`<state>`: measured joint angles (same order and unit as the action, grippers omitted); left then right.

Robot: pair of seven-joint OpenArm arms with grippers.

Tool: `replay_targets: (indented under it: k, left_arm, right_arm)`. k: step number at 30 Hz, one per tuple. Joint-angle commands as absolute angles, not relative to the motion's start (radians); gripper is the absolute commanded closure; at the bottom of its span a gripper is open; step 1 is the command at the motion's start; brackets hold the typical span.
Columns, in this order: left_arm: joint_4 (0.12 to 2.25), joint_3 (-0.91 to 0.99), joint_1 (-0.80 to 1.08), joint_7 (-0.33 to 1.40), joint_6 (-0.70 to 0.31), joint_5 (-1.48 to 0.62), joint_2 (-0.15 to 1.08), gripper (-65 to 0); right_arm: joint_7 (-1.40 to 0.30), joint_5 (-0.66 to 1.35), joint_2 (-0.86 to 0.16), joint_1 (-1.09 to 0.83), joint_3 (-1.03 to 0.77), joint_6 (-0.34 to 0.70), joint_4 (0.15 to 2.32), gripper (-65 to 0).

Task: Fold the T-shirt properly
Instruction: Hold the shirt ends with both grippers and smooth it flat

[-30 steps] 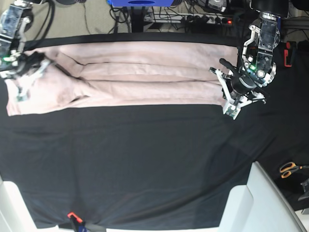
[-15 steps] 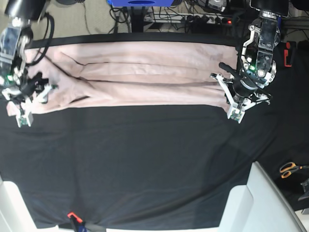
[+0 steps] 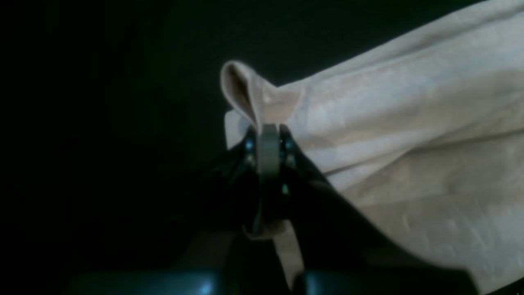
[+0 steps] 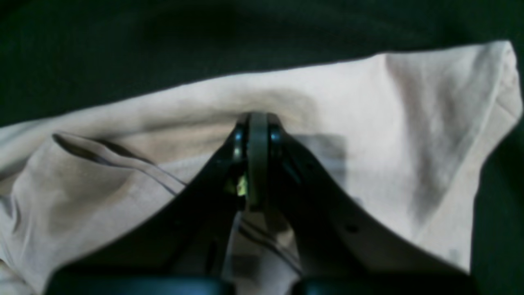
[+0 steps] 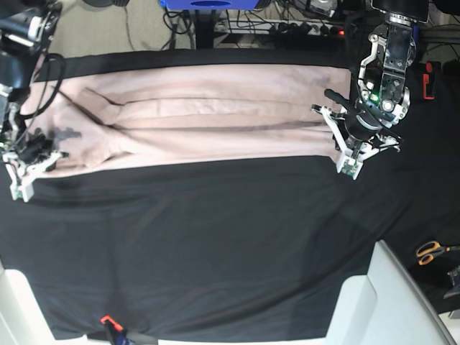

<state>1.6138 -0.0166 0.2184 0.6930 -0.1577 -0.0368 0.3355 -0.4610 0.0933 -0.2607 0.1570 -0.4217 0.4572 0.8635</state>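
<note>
The T-shirt (image 5: 208, 111) lies as a long, narrow band folded lengthwise across the far side of the desk (image 5: 215, 244), and each end is pinched: the left gripper (image 3: 268, 135) has its fingers closed on a raised corner of cloth, and the right gripper (image 4: 257, 123) has its fingers closed on a fold near the sleeve end. I judge the step in hand to be the straightening of this band, which calls for adjusting its ends evenly where it lies so the layers do not slip. The pale pink cotton is soft and matte, with shallow lengthwise creases, against the plain black cloth of the desk.
</note>
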Motion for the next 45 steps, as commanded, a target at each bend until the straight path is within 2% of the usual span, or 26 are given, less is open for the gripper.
replay_targets:
  k: [1,15,22,30,35,37,45]
  left_arm:
    - [1.627,-0.012,0.213,0.682,-0.151,-0.031,0.348,0.0]
    - [1.635,-0.012,0.214,0.682,-0.151,-0.031,0.351,0.0]
    - [1.646,-0.012,0.214,0.684,-0.151,-0.031,0.355,0.0]
    - [1.732,-0.013,0.268,0.687,-0.151,-0.031,0.357,-0.3]
    - [1.732,-0.013,0.297,0.687,-0.151,-0.031,0.371,-13.8]
    - [1.732,-0.012,0.314,0.687,-0.151,-0.031,0.374,-15.8]
    - [1.77,0.018,0.383,0.687,-0.151,-0.035,0.384,-15.6]
  right_arm:
    - [-0.481,0.047,-0.285,0.17,-0.424,0.414,0.837,-0.2]
    - [-0.481,0.047,-0.268,0.122,-0.426,0.417,0.892,-0.5]
    - [-0.598,0.047,-0.242,0.104,-0.424,0.417,1.056,-0.8]
    - [-0.642,0.045,-0.237,0.104,-0.423,0.417,1.099,-0.8]
    - [-0.657,0.045,-0.237,0.107,-0.423,0.417,1.099,-0.8]
    - [-0.657,0.045,-0.237,0.107,-0.423,0.417,1.099,-0.8]
    - [-0.657,0.045,-0.237,0.105,-0.421,0.417,1.099,-0.8]
